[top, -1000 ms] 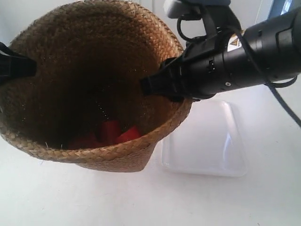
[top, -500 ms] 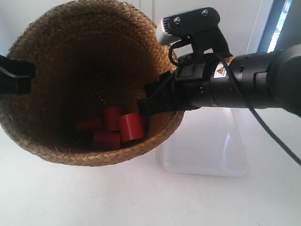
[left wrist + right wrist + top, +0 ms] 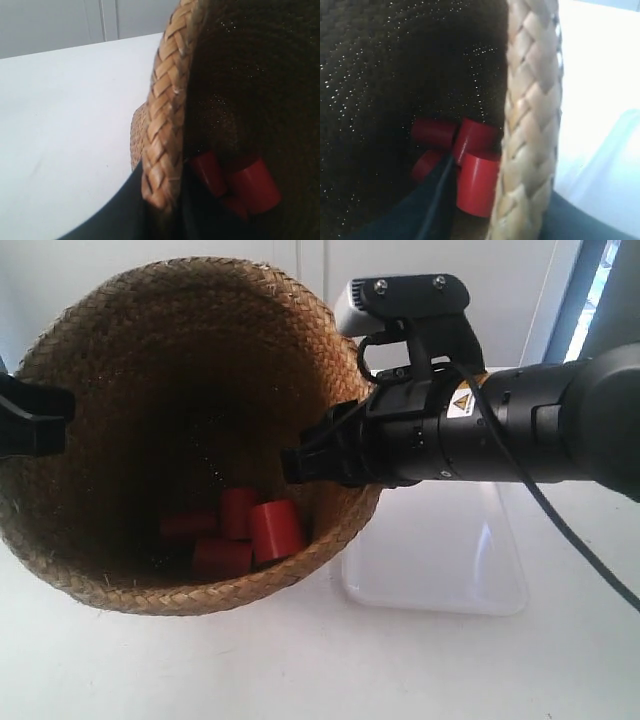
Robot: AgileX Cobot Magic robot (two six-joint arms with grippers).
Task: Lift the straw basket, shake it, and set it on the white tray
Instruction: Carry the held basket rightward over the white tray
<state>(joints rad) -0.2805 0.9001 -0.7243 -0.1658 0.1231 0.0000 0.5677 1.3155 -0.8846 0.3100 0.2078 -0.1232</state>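
Change: the straw basket sits slightly lower in the exterior view than half a second ago, and the red cylinders have shifted.
Basket: lifted off the worktop, mouth tipped toward the exterior camera.
Contents: several red cylinders bunched at the base.
Left tool: clenched on the braided rim.
Right tool: clenched on the opposite rim.
Room: the white tray lies beside the basket, on the right tool's side.

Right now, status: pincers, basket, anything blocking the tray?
Both shut on the rim, opposite sides: left pincer, right pincer. Held tilted: straw basket, red cylinders inside, not on white tray. Tray bare, nothing in the way.
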